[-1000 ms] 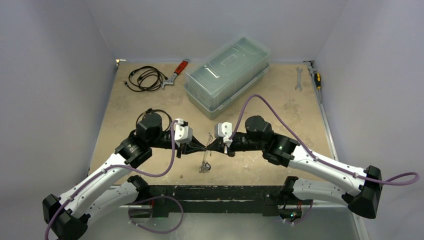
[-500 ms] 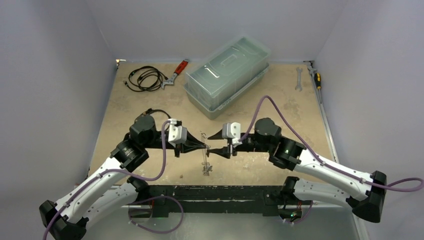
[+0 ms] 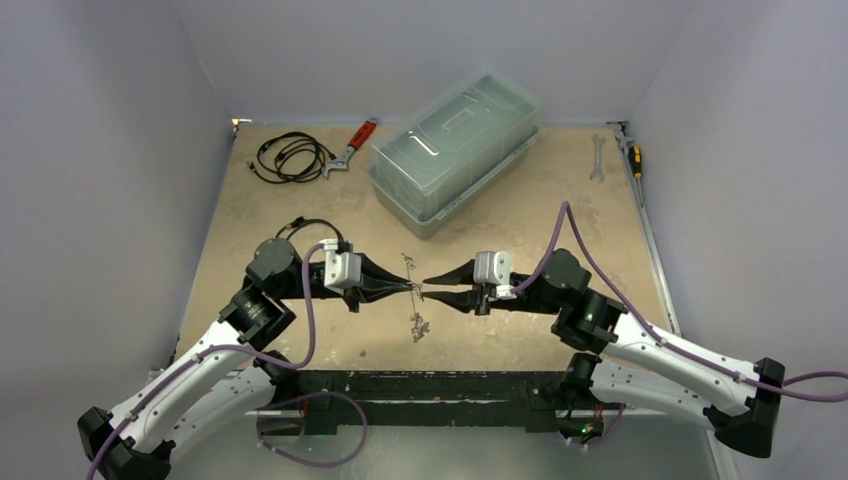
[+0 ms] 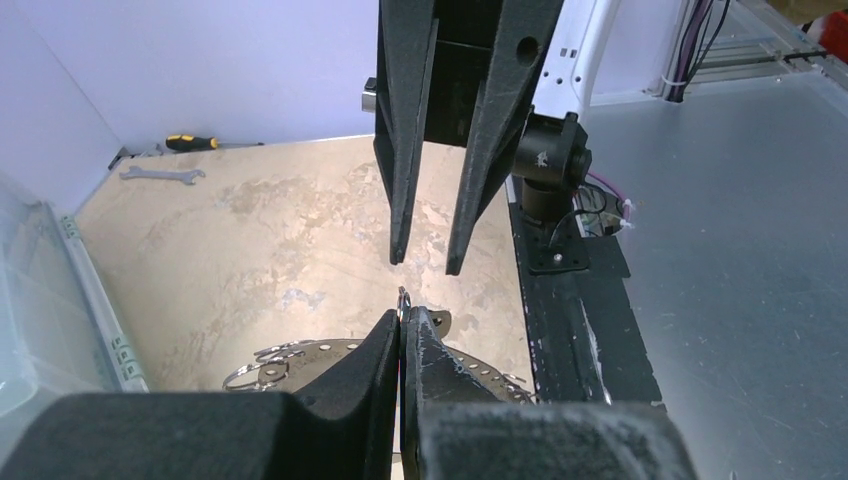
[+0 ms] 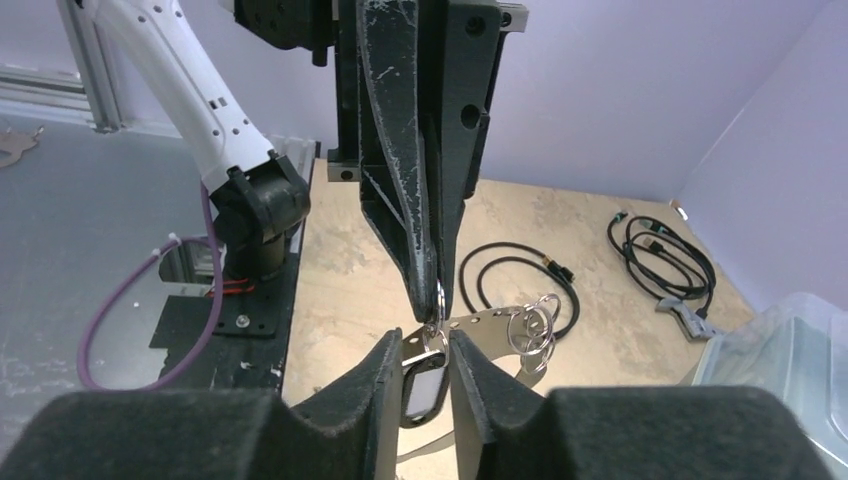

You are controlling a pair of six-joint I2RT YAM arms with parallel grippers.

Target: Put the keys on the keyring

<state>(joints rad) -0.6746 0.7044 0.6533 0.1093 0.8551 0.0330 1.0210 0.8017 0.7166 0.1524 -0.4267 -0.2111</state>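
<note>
My left gripper point(image 3: 412, 289) point(image 4: 402, 318) is shut on a small silver split ring point(image 4: 402, 296) at its tips. From that ring hangs a black key tag point(image 5: 424, 388) with a pale window. The keyring point(image 5: 483, 321), a pale perforated band, curves below and carries several more split rings point(image 5: 535, 325). In the top view the keys point(image 3: 419, 323) dangle under the left fingertips, above the table. My right gripper point(image 3: 432, 288) point(image 5: 427, 350) faces the left one tip to tip, open. Its fingertips point(image 4: 455, 262) stand apart, a short way off the pinched ring. The tag shows in the gap between them, ungripped.
At the back stands a clear lidded plastic box point(image 3: 455, 150). Left of it lie a coiled black cable point(image 3: 290, 157) and a red-handled tool point(image 3: 352, 146). A spanner point(image 3: 597, 157) and a screwdriver point(image 3: 634, 158) lie at the back right. The black base rail point(image 3: 430, 385) runs along the near edge.
The two grippers met over the ring a second ago. Since then the right gripper has opened, let go and begun to close again. The left one keeps the ring and the hanging bundle.
</note>
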